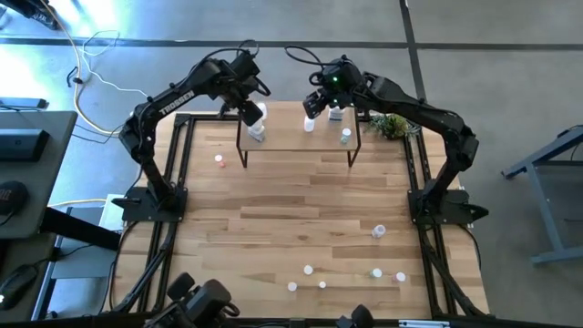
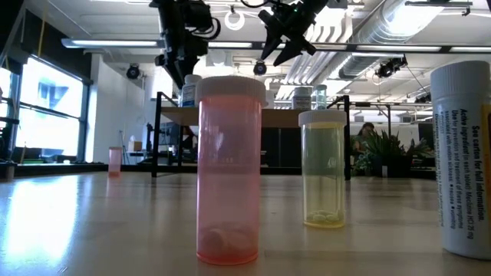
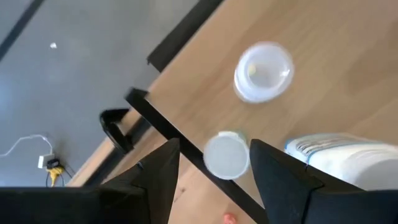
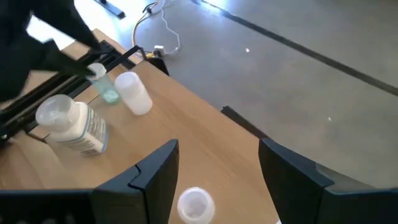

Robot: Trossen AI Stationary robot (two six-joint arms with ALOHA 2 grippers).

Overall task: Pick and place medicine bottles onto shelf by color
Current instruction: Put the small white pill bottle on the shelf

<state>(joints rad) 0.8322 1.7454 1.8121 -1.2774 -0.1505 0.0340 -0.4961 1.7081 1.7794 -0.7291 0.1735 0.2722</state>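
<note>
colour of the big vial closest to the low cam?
Translucent pink vial, paler pink cap; clearest in the low view.

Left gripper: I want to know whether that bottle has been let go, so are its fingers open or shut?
Open. In the left wrist view the left gripper has its fingers spread, a white-capped bottle standing free between them on the shelf.
</note>
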